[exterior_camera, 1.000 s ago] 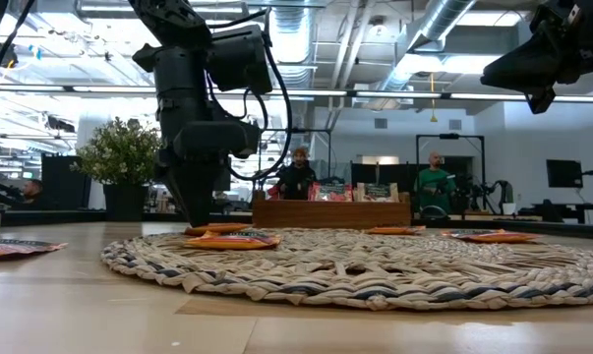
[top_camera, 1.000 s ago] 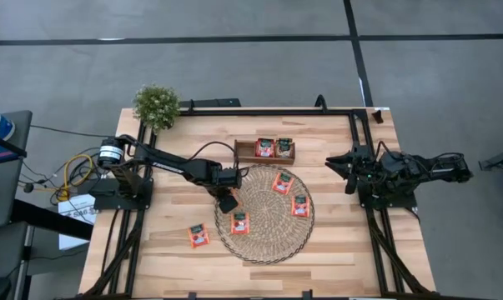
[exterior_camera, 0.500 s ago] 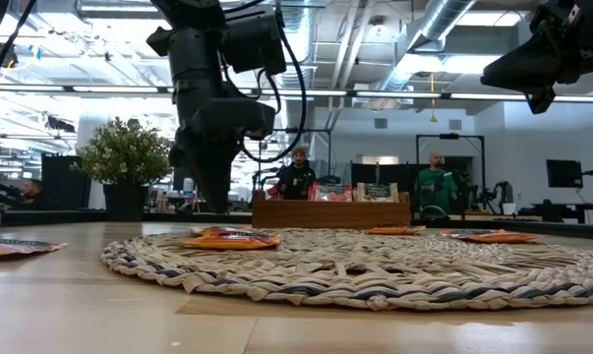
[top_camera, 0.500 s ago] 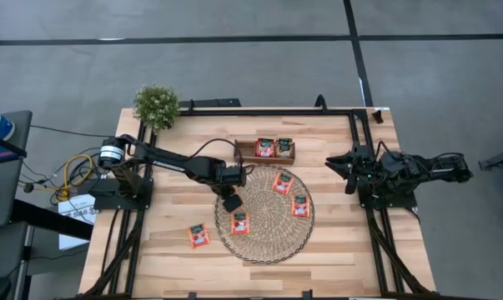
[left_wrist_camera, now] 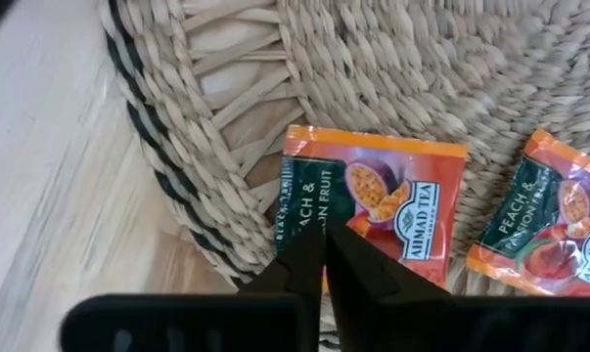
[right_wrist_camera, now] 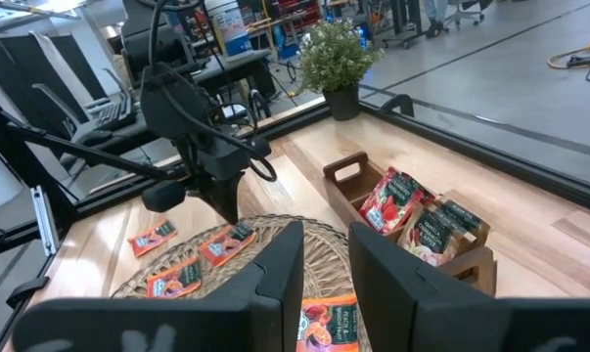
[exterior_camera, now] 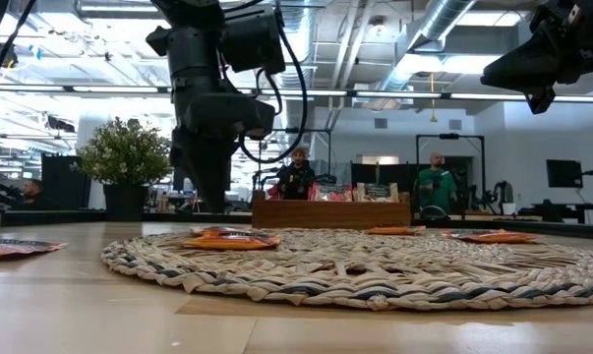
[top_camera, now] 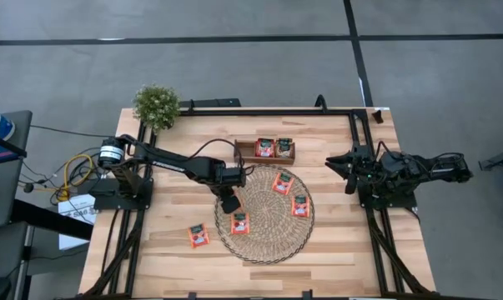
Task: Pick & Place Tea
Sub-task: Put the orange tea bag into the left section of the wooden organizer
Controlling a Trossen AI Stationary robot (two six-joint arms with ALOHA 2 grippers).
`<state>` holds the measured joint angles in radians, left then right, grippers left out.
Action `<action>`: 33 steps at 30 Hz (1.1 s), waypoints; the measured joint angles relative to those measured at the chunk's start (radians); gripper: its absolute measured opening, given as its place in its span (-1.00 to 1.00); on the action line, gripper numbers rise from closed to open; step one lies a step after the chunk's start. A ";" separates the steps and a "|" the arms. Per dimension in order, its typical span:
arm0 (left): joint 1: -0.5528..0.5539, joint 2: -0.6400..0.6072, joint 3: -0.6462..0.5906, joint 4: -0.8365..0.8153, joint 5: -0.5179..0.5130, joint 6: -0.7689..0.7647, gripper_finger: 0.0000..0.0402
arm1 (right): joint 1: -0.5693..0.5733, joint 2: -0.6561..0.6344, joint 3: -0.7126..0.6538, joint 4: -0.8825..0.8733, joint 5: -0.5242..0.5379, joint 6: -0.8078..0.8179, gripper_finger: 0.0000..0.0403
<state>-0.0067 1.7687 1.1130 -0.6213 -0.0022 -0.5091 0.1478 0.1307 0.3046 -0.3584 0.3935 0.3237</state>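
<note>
Red-orange tea sachets lie flat on the round straw mat (top_camera: 264,215): two near its left edge (top_camera: 239,222) (left_wrist_camera: 373,205), two farther right (top_camera: 282,182) (top_camera: 300,205). Another sachet (top_camera: 198,236) lies on the bare wood, and two stand in the wooden tray (top_camera: 265,150). My left gripper (top_camera: 228,204) (left_wrist_camera: 324,244) (exterior_camera: 214,202) points down over the mat's left edge, shut, its tips by a near sachet's edge; no touch shows. My right gripper (top_camera: 347,171) (right_wrist_camera: 324,259) waits open at the table's right side.
A potted plant (top_camera: 156,105) stands at the table's far left corner. A black frame rail (top_camera: 268,111) runs along the far edge and down both sides. People sit in the room beyond the table (exterior_camera: 298,175).
My left gripper shifted a little toward the table's right over the mat's left edge and rose slightly, staying shut. It has moved slowly over the last half second. The sachets lie where they were.
</note>
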 joint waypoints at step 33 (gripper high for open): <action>-0.006 0.086 0.005 -0.016 -0.026 0.048 -0.56 | 0.000 0.000 0.000 0.000 0.000 0.000 -0.62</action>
<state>-0.0132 1.8545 1.1183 -0.6375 -0.0278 -0.4610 0.1482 0.1303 0.3046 -0.3588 0.3937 0.3233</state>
